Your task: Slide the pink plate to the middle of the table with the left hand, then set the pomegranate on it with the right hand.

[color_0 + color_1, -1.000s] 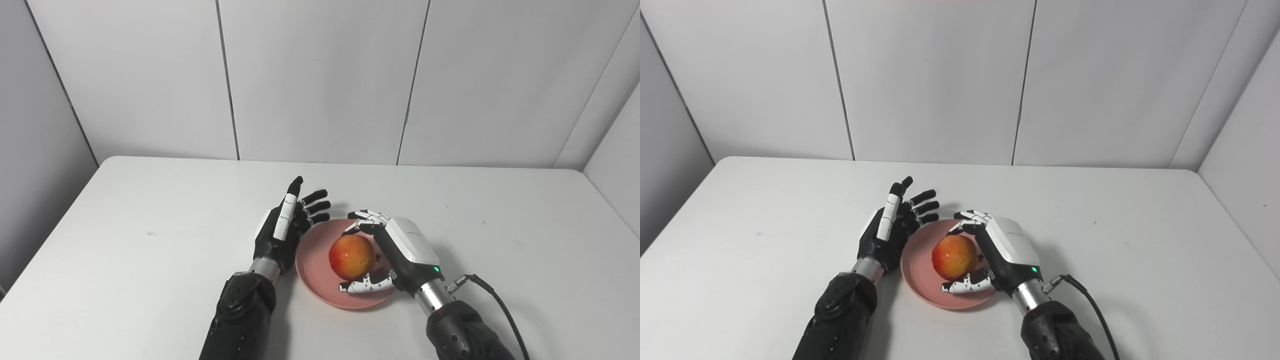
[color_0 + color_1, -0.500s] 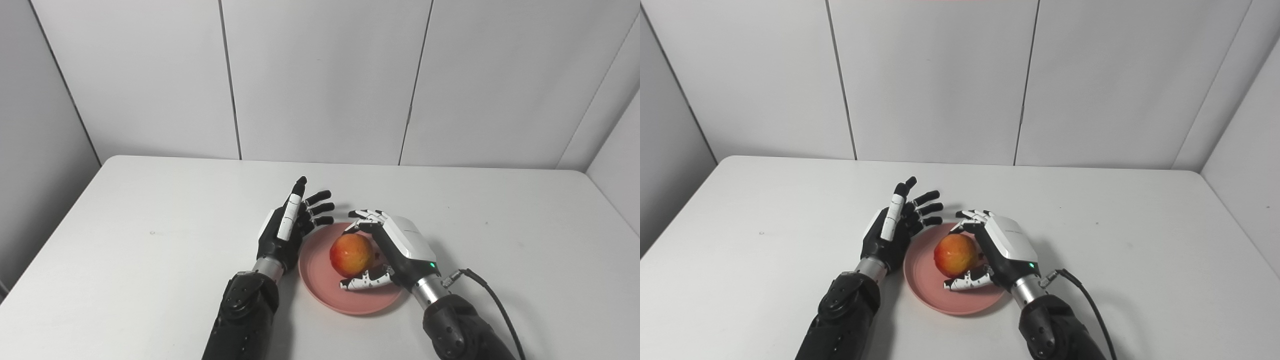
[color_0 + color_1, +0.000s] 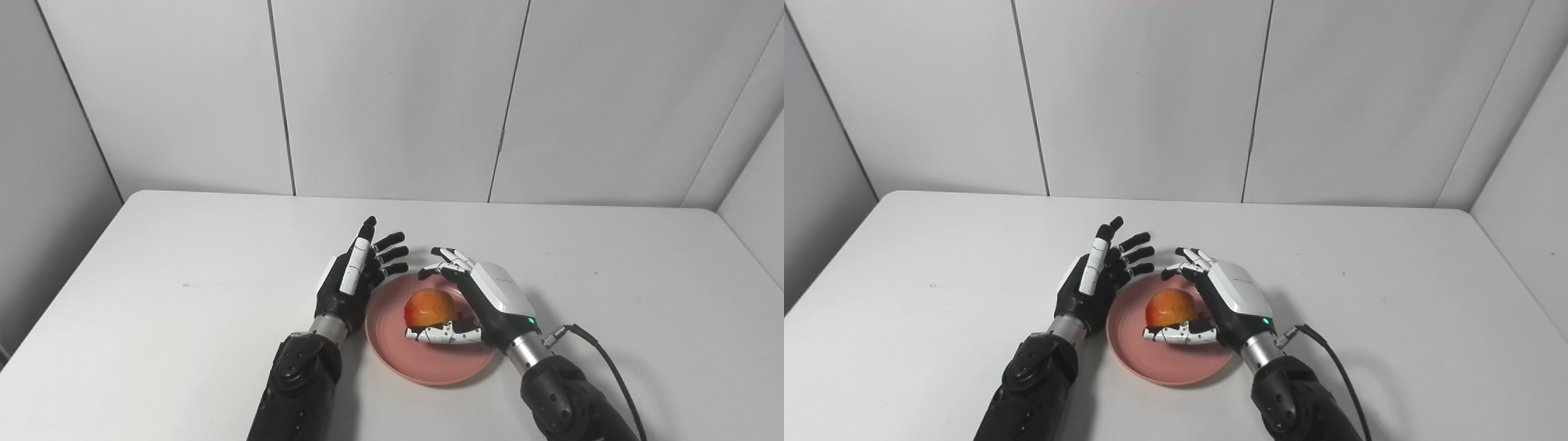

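left eye view, pomegranate (image 3: pixel 429 305) on pink plate (image 3: pixel 392 355), right hand (image 3: pixel 474 300) spread

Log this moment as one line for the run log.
pomegranate: on pink plate | right hand: fingers open around it | left hand: open, beside plate | table: nothing else

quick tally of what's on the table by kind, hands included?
pink plate: 1
pomegranate, on the plate: 1
robot hands, left hand and right hand: 2
Total: 4
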`<action>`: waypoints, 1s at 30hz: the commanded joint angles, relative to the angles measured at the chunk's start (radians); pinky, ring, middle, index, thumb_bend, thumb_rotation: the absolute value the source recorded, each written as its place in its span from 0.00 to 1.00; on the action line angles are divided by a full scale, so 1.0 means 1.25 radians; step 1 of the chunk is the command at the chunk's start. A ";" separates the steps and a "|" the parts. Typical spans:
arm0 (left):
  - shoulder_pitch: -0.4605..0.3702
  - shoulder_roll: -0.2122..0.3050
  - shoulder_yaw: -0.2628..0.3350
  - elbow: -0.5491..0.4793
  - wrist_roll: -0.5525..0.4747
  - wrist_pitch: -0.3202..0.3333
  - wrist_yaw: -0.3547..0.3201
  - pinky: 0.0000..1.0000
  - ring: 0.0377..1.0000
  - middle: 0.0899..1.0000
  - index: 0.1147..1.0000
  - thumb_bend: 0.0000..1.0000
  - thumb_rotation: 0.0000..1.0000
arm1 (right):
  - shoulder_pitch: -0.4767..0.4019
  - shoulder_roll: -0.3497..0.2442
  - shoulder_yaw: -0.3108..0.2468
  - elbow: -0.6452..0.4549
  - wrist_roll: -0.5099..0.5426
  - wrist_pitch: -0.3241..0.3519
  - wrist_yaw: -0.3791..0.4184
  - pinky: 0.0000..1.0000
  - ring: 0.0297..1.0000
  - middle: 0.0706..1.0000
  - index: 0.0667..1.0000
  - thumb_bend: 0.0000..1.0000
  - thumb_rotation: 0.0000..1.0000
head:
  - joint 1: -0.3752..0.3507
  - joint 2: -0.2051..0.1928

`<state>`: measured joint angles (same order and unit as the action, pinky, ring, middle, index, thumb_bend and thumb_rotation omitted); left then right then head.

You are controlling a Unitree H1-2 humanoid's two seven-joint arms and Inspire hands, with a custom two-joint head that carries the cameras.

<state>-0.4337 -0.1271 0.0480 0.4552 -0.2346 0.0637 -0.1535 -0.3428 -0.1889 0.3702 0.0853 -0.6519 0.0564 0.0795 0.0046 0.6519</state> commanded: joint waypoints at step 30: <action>0.032 -0.007 -0.031 0.010 0.142 -0.272 0.099 1.00 1.00 1.00 1.00 0.94 0.81 | -0.045 0.056 -0.192 -0.009 0.274 -0.164 -0.082 0.97 0.99 0.99 0.97 1.00 0.97 | -0.007 -0.002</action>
<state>-0.3957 -0.1369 0.0134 0.4698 -0.0848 -0.2121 -0.0499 -0.3624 -0.1245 0.1514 0.0892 -0.3453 -0.0970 -0.0007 -0.0046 0.6504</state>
